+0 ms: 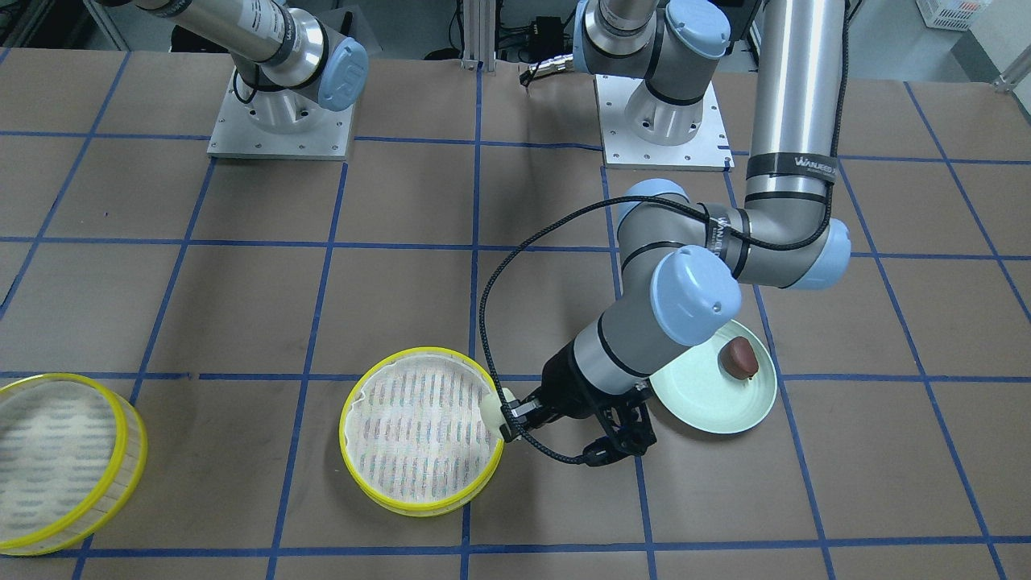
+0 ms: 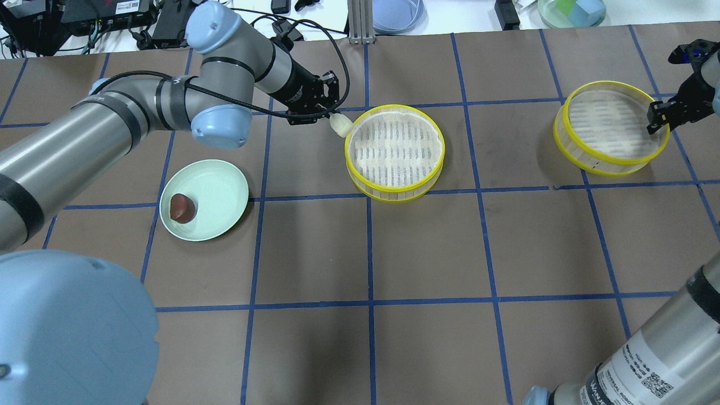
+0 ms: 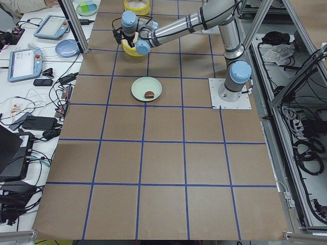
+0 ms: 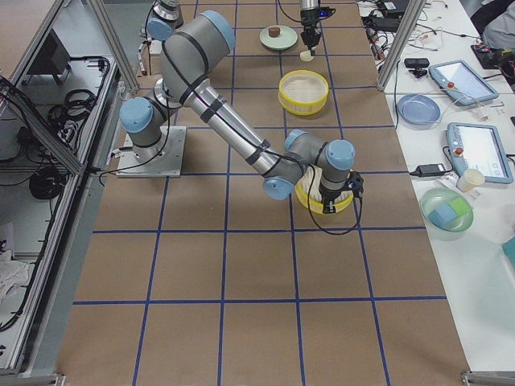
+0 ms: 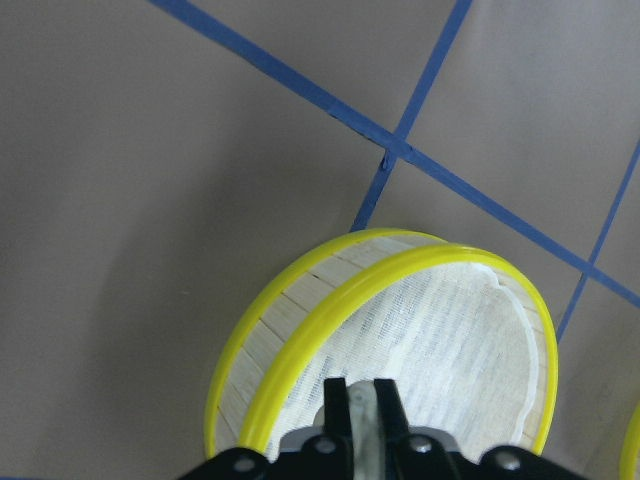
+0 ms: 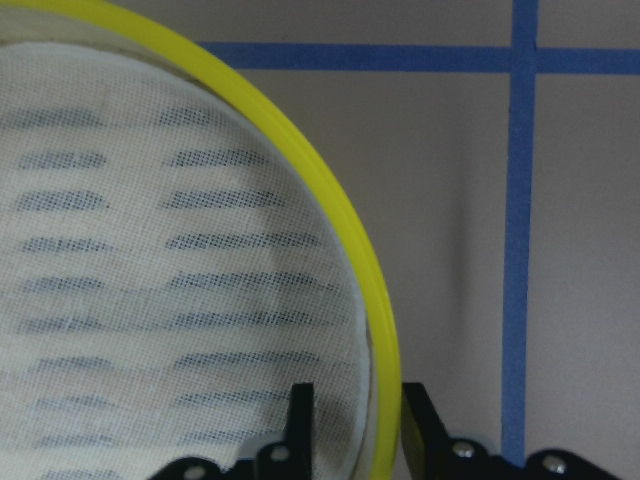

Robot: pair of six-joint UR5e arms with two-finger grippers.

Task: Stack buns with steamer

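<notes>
My left gripper (image 2: pixel 333 116) is shut on the cream-white bun (image 2: pixel 340 125) and holds it at the left rim of the middle steamer tier (image 2: pixel 395 152), which is empty. In the left wrist view the bun (image 5: pixel 362 435) sits between the fingers (image 5: pixel 335 398) over that tier (image 5: pixel 440 340). The dark brown bun (image 2: pixel 181 207) lies on the pale green plate (image 2: pixel 222 183). My right gripper (image 2: pixel 656 120) is open, its fingers (image 6: pixel 301 408) straddling the yellow rim (image 6: pixel 375 330) of the second tier (image 2: pixel 610 130).
The table is brown paper with a blue tape grid. The left arm's elbow (image 1: pixel 697 294) hangs over part of the plate (image 1: pixel 701 403) in the front view. Bowls and electronics (image 2: pixel 396 11) lie beyond the table's far edge.
</notes>
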